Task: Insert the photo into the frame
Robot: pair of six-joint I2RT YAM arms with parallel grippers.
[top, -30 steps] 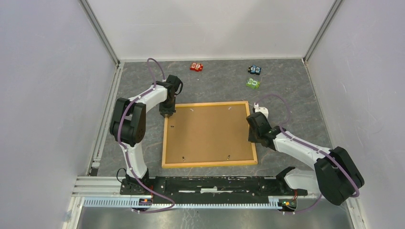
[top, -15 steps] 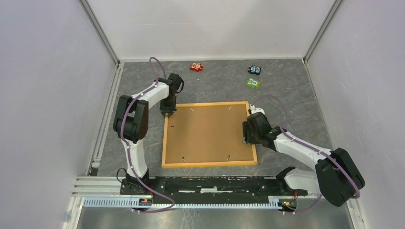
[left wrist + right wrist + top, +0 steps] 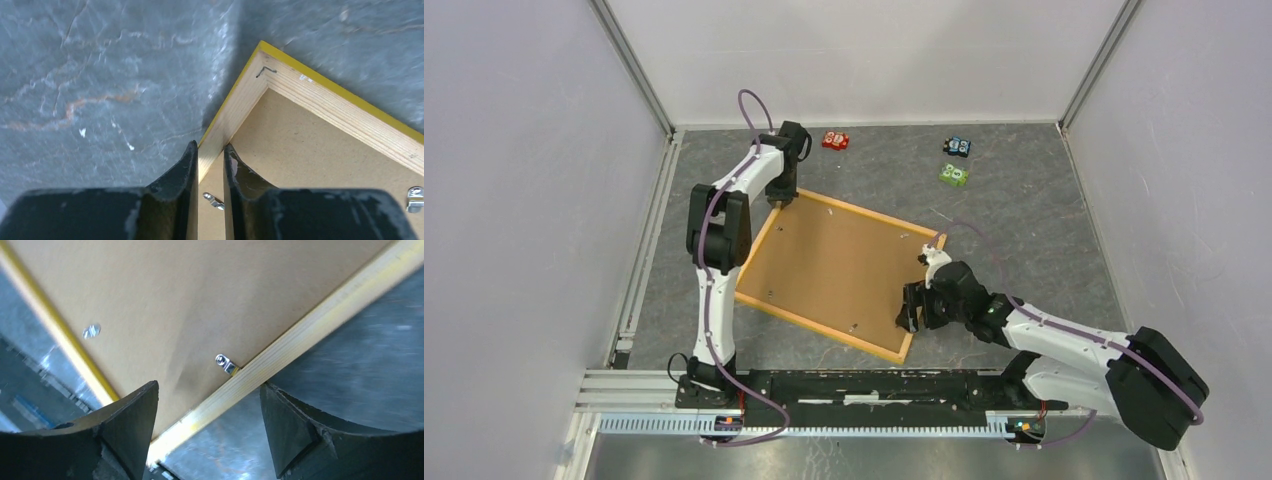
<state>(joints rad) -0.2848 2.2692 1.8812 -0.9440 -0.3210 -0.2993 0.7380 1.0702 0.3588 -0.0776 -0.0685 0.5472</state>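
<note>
At the frame corner, left claw pinches the rail; right claw gapes wide.

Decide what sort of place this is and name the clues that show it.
Probably a robotics lab test cell: plain white panel walls box in a grey tabletop, and the left arm and right arm are bolted to a metal rail at its near edge.

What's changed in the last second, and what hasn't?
The left pincer, shut on the frame at its far-left corner, swung it clockwise in the top view, carrying that corner farther back. The right pincer opened, let go of the right rail and moved toward the near-right corner. The small coloured blocks stayed put.
</note>
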